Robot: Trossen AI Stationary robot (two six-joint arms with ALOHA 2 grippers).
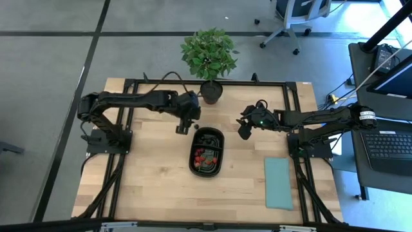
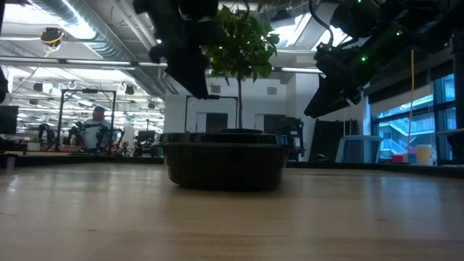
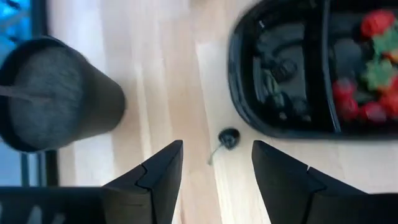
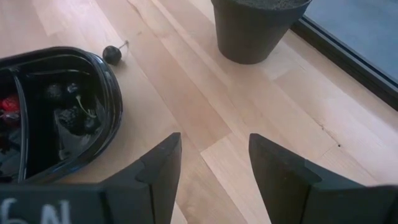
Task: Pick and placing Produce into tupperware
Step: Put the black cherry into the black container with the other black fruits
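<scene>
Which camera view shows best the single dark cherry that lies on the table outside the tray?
The left wrist view: the dark cherry and its stem lie close, beside the black tray. The right wrist view shows it smaller; the high view, a speck; the low view, nothing.

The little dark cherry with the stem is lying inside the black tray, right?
Not quite. The dark cherry with its stem lies on the wooden table, just outside the rim of the black tray, not inside it. The left wrist view shows it on bare wood beyond the open fingers of the left gripper; the right wrist view shows the same.
</scene>
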